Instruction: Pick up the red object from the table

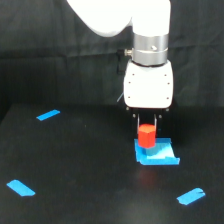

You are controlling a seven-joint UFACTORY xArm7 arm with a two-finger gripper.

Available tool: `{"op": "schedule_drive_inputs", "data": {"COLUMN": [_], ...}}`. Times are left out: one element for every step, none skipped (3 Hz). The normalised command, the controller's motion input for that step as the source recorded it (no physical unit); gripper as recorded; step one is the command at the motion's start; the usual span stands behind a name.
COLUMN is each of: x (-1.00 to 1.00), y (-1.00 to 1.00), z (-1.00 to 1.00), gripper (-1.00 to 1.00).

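— Where was the small red-orange cylinder (147,135)?

— Between the two thin dark fingers (136,123) of my end effector (147,131), closed on its sides. It sat over the flat blue square patch (159,154), toward the worktop's (85,165) right side in the exterior view; whether it touched the patch, I couldn't tell.

— Anything else there?

— Three bright blue tape strips: one (48,115) near the far left, one (20,188) at the near left corner, one (191,196) at the near right.

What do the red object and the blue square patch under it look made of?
The red object: probably plastic or painted wood, matte, evenly orange-red, no glare. The blue square patch: likely tape or thin sheet, flat, slightly glossy, with uneven edges. Neither is certain at this resolution.
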Motion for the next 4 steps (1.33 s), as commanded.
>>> {"op": "schedule_drive_inputs", "data": {"x": [-0.16, -0.09, -0.01, 0.03], "y": [0.02, 0.10, 0.11, 0.05], "z": [0.81, 0.96, 0.98, 0.91], "gripper": [-0.99, -0.99, -1.00, -0.97]}}
